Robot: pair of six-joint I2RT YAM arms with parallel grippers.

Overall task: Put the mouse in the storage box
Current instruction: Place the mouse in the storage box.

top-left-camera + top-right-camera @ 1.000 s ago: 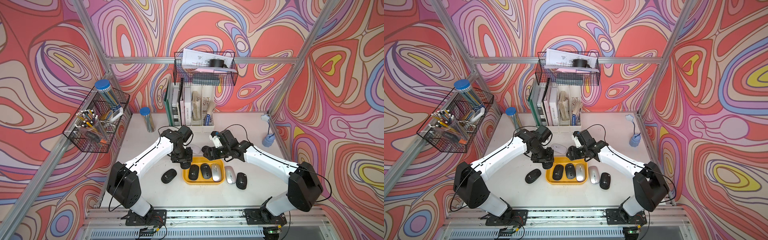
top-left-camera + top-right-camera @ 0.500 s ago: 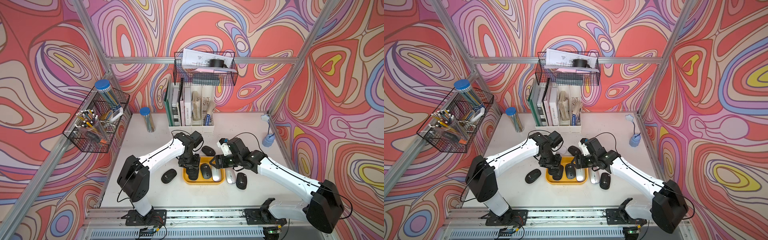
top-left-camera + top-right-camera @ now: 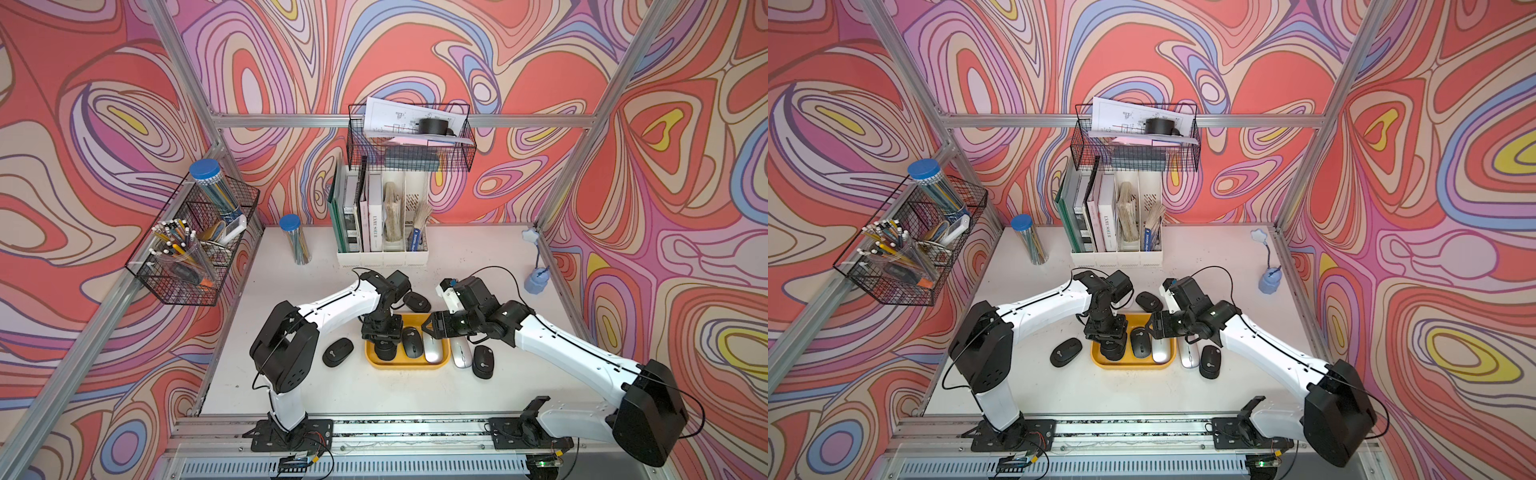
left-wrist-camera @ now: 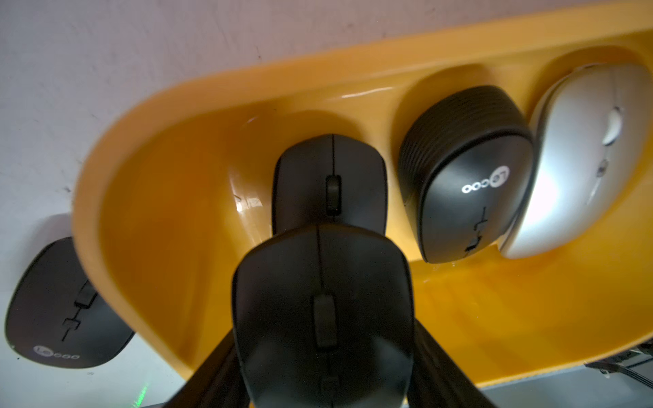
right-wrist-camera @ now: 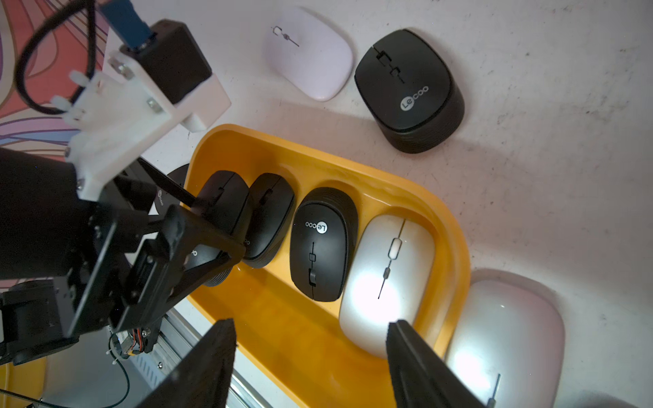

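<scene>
The left end effector, clamped tight on a black mouse, has come down and now hangs over the storage box's left end. The right end effector, open and empty, has moved above the silver mouse in the box. Letting go seems all that is left.

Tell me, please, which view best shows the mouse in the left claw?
Left wrist view: the black mouse fills the foreground, gripped by the left claw. The right wrist view shows its side; top views show little.
</scene>
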